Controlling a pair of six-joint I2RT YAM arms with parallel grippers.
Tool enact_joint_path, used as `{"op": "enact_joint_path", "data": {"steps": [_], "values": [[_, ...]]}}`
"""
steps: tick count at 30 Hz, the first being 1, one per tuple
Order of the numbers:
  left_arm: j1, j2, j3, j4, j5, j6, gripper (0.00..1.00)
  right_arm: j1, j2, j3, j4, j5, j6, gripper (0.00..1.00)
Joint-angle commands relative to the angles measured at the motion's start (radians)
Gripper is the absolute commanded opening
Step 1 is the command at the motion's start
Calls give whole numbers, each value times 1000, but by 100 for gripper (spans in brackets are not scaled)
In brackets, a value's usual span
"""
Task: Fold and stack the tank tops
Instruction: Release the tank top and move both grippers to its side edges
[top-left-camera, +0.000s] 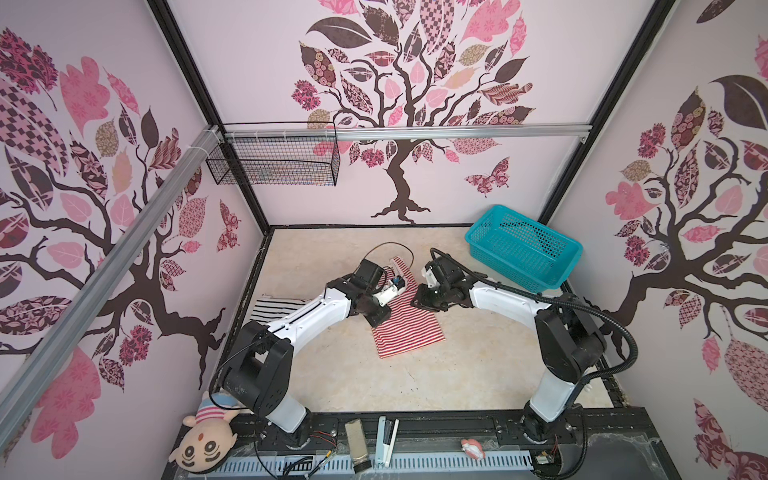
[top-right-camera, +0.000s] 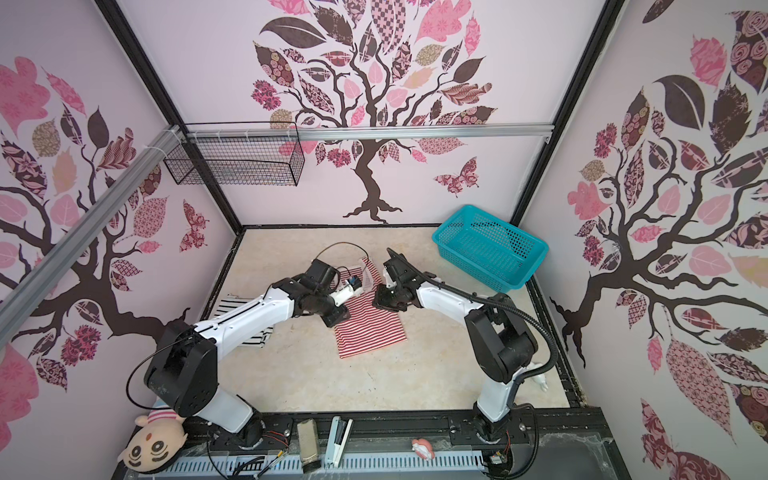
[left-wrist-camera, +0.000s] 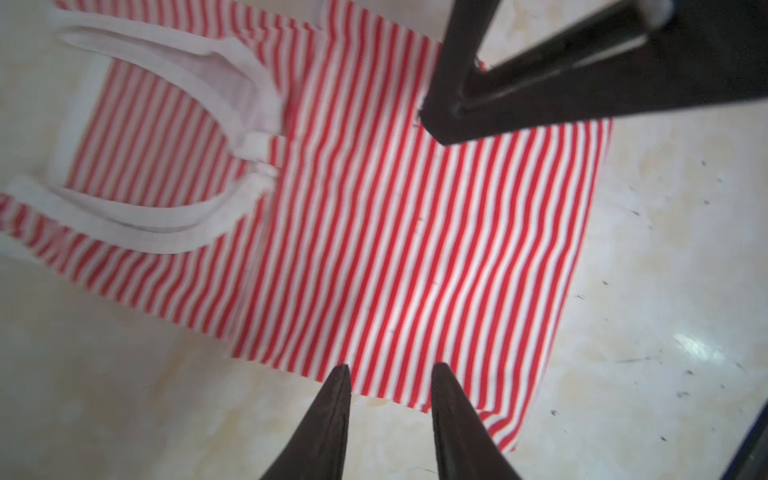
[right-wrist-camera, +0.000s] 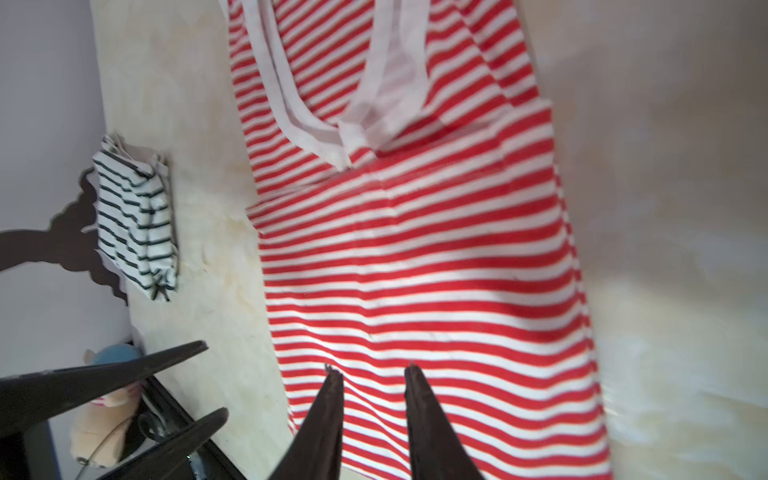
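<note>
One top folded, one underway.
Black-and-white top (right-wrist-camera: 133, 224) folded aside; red-and-white top (top-left-camera: 409, 332) seems narrowed only, unstacked; left hand (left-wrist-camera: 392, 374) and right hand (right-wrist-camera: 372, 374) hover above, both parted, empty.

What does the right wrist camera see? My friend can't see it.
A red-and-white striped tank top lies on a pale table, with the right gripper open over it. A folded black-and-white striped tank top lies apart, near the wall; the left gripper is open too.
</note>
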Motion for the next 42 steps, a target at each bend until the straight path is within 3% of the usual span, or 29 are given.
{"op": "enact_joint_path", "data": {"steps": [1,10,21,30,36,42], "values": [[-21,-8,-62,-8,39,36,36,13,-45,-80,19,13,19,36],[-21,93,-87,14,-18,39,34,16,-51,-177,60,6,27,40],[-29,161,-124,-66,-125,149,32,51,-108,-280,72,28,58,43],[-34,52,-225,-168,-90,268,32,190,-195,-420,75,101,173,44],[-34,-94,-280,-209,-80,322,32,236,-339,-440,37,130,213,46],[-35,-301,-319,-121,-109,289,43,236,-393,-368,-109,208,184,55]]}}
